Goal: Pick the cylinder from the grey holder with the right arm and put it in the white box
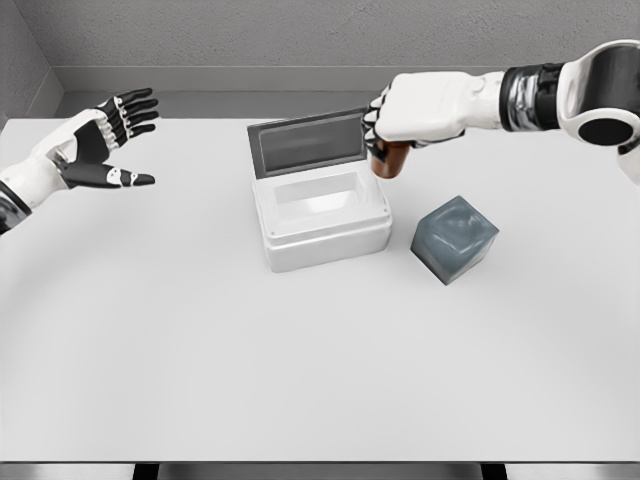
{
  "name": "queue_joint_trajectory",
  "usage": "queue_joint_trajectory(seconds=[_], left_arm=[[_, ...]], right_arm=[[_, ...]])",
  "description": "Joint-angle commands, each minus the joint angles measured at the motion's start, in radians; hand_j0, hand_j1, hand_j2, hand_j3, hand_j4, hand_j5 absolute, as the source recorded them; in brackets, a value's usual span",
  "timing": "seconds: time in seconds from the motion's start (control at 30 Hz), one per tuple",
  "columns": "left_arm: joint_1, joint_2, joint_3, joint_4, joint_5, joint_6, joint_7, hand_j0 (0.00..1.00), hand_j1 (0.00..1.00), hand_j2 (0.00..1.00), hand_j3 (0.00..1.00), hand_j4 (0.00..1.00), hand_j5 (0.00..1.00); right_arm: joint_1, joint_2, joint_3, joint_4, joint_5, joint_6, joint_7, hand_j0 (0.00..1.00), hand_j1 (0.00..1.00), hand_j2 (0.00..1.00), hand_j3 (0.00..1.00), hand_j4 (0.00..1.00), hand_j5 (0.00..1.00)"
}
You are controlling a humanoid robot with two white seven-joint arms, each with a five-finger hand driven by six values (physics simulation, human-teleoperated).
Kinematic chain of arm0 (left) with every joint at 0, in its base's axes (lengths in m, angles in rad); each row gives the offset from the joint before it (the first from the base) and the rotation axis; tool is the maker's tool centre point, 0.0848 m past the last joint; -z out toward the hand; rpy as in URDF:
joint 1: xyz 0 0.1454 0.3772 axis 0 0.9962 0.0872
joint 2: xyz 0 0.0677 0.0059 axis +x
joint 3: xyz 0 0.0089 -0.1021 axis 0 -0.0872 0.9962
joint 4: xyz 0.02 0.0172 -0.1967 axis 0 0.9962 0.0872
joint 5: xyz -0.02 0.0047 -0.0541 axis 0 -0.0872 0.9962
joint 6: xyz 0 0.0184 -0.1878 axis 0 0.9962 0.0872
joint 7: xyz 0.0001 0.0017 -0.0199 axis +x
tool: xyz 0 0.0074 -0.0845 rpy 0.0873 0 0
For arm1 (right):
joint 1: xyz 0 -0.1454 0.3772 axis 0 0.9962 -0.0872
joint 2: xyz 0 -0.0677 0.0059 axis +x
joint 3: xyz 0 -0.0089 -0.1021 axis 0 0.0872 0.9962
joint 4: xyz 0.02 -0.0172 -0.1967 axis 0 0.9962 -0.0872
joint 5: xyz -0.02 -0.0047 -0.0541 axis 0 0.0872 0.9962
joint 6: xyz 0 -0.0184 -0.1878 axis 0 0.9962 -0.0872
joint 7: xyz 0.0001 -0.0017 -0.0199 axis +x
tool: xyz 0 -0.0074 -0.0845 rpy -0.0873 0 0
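Note:
My right hand point(385, 135) is shut on a brown cylinder point(391, 160), holding it in the air at the right rear edge of the white box point(320, 228). The cylinder's lower end pokes out below the curled fingers; its top is hidden by the hand. The box stands open at the table's middle, its grey-lined lid point(306, 143) tilted up at the back, and the inside looks bare. The grey holder point(455, 238), a cube with a hollow top, sits to the right of the box with nothing in it. My left hand point(112, 140) hovers open at the far left.
A white table point(300, 370) carries the box and the holder. A grey wall runs behind it, and the table's front edge lies near the bottom of the view.

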Motion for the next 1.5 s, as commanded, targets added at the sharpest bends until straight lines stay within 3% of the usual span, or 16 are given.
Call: queue_joint_trajectory(seconds=[0.0,0.1,0.57,0.8,1.13,1.17,1.2,1.23,1.47], left_arm=[[0.0,-0.006,-0.001,-0.001,0.006,0.001,0.0,1.0,1.0,1.0,1.0,1.0,1.0],[-0.006,-0.022,-0.001,-0.001,0.006,0.001,0.0,1.0,1.0,1.0,1.0,1.0,1.0],[-0.012,-0.035,-0.003,0.005,-0.001,0.001,0.0,1.0,1.0,1.0,1.0,1.0,1.0],[-0.012,-0.035,-0.003,0.01,-0.001,0.001,0.0,1.0,1.0,1.0,1.0,1.0,1.0],[-0.012,-0.035,-0.004,0.01,-0.001,0.0,0.0,1.0,1.0,1.0,1.0,1.0,1.0],[-0.012,-0.035,-0.004,0.01,-0.001,0.001,0.0,1.0,1.0,1.0,1.0,1.0,1.0],[-0.012,-0.035,-0.004,0.01,-0.001,0.001,0.0,1.0,1.0,1.0,1.0,1.0,1.0],[-0.012,-0.035,-0.004,0.01,-0.001,0.001,0.0,1.0,1.0,1.0,1.0,1.0,1.0],[-0.014,-0.035,-0.004,0.01,-0.001,0.0,0.0,1.0,1.0,1.0,1.0,1.0,1.0]], right_arm=[[-0.005,0.028,0.0,0.025,0.001,0.003,-0.001,0.42,0.42,0.42,0.42,0.42,0.42],[-0.008,0.052,0.001,0.049,0.013,0.003,-0.001,0.42,0.42,0.42,0.42,0.42,0.42],[-0.009,0.095,0.029,0.03,0.015,0.003,-0.001,0.42,0.42,0.42,0.42,0.42,0.42],[-0.009,0.132,0.046,0.08,0.027,0.003,-0.001,0.42,0.42,0.42,0.42,0.42,0.42],[-0.011,0.133,0.044,0.103,0.029,0.003,-0.001,0.43,0.43,0.43,0.43,0.43,0.43],[-0.009,0.133,0.044,0.105,0.029,0.003,-0.001,0.46,0.46,0.46,0.46,0.46,0.46],[-0.009,0.135,0.043,0.103,0.029,0.003,-0.001,0.6,0.6,0.6,0.6,0.6,0.6],[-0.009,0.15,0.04,0.103,0.032,0.003,-0.001,0.97,0.97,0.97,0.97,0.97,0.97],[-0.009,0.155,0.029,0.102,0.036,0.003,-0.001,0.99,0.99,0.99,0.99,0.99,0.99]])
